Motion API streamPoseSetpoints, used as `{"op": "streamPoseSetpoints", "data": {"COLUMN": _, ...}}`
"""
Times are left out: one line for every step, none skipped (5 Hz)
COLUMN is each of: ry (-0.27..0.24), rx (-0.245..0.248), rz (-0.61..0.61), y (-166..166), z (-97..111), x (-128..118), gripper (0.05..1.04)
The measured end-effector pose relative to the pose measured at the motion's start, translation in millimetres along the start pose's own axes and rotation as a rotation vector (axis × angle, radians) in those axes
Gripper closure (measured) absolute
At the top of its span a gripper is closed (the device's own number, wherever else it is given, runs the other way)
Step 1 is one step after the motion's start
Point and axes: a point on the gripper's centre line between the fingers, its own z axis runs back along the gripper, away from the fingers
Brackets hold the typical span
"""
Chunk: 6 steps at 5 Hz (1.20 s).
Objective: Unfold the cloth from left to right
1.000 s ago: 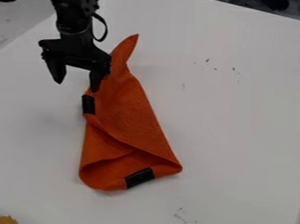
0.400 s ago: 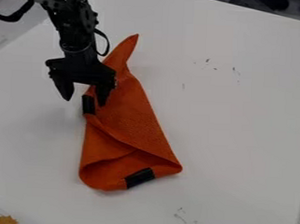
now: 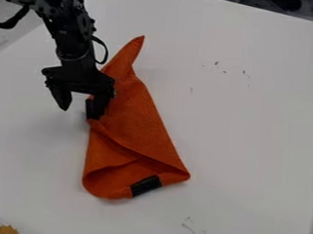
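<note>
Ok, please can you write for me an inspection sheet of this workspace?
Surface: white table, small dark marks at upper right and near the bottom.
Job's things: orange cloth, folded, black patch at its bottom edge.
Clutter: yellow thing at the view's lower left corner.
Gripper: gripper open at the cloth's left side.
Cables: black loop beside the arm.
Surroundings: dark area beyond the table's far edge.

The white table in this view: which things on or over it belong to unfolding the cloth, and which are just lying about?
For the job:
orange cloth, folded over itself, with black patches
black gripper, open at the cloth's left edge

Just lying about:
small yellow thing, bottom left corner
</note>
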Motion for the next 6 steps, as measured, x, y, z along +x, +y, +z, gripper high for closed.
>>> {"op": "streamPoseSetpoints", "data": {"ry": -0.009, "rx": -0.004, "rz": 0.001, "y": -0.3, "z": -1.3, "x": 1.5, "gripper": 0.423}}
{"op": "streamPoseSetpoints", "data": {"ry": 0.003, "rx": -0.015, "rz": -0.002, "y": -2.2, "z": -7.4, "x": 1.1, "gripper": 0.728}}
{"op": "streamPoseSetpoints", "data": {"ry": -0.004, "rx": -0.029, "rz": -0.005, "y": -4.2, "z": -9.2, "x": 4.7, "gripper": 0.854}}
{"op": "streamPoseSetpoints", "data": {"ry": -0.005, "rx": -0.022, "rz": -0.008, "y": -2.9, "z": -7.0, "x": 8.0, "gripper": 0.603}}
{"op": "streamPoseSetpoints", "data": {"ry": 0.022, "rx": 0.013, "rz": -0.007, "y": 2.1, "z": -0.6, "x": 4.9, "gripper": 0.298}}
{"op": "streamPoseSetpoints", "data": {"ry": 0.015, "rx": 0.021, "rz": -0.002, "y": 3.6, "z": 3.0, "x": 6.3, "gripper": 0.083}}
